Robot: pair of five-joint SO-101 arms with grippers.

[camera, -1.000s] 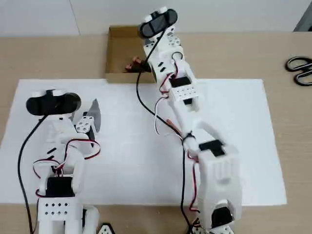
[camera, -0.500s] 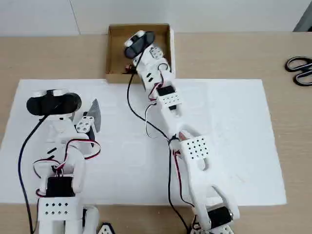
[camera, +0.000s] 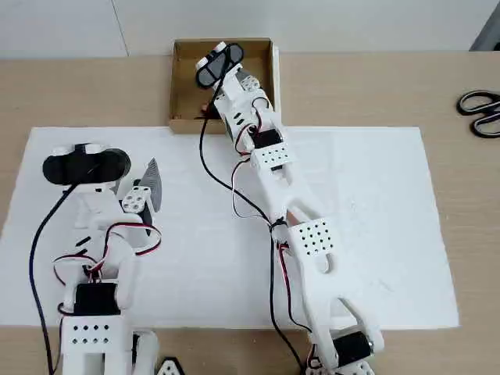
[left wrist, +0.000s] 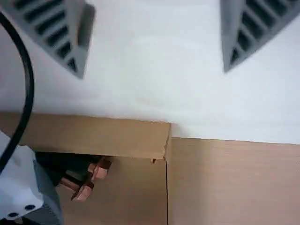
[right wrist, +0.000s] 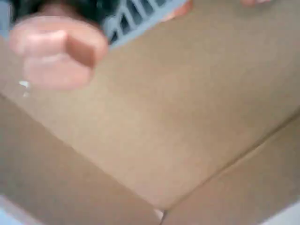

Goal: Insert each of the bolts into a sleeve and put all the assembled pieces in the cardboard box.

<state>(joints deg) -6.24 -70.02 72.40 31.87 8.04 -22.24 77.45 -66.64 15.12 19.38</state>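
- Right gripper [camera: 215, 98] is down inside the cardboard box [camera: 183, 123] at the upper centre of the high view, with the arm stretched in a long slant up from the bottom edge
- In the right wrist view, a copper assembled piece [right wrist: 56, 51] sits big and blurred at the upper left, tight against a grey ribbed finger [right wrist: 136, 18]. The jaws look clamped on it (a judgement from how close it sits, since the contact itself is hidden)
- Here is the relation that matters: the piece hangs directly over the bare box floor [right wrist: 164, 117], inside the walls, so from here the drop lands in the box
- Its long axis can't be told from that blur
- In the left wrist view, two copper pieces [left wrist: 91, 176] lie on the box floor at the lower left, just beside the right arm's grey jaw. Their heads point right in the picture and their shafts slant back into the shadow
- Left gripper [left wrist: 152, 68] is spread wide with nothing between its fingers, over the white paper [camera: 375, 219] at the left-middle of the high view, apart from the box
- So the right arm is plainly the nearer one, and the next move looks to be its own: opening over that floor
- Scissors [camera: 480, 113] lie on the table at the far right edge, well apart from all this
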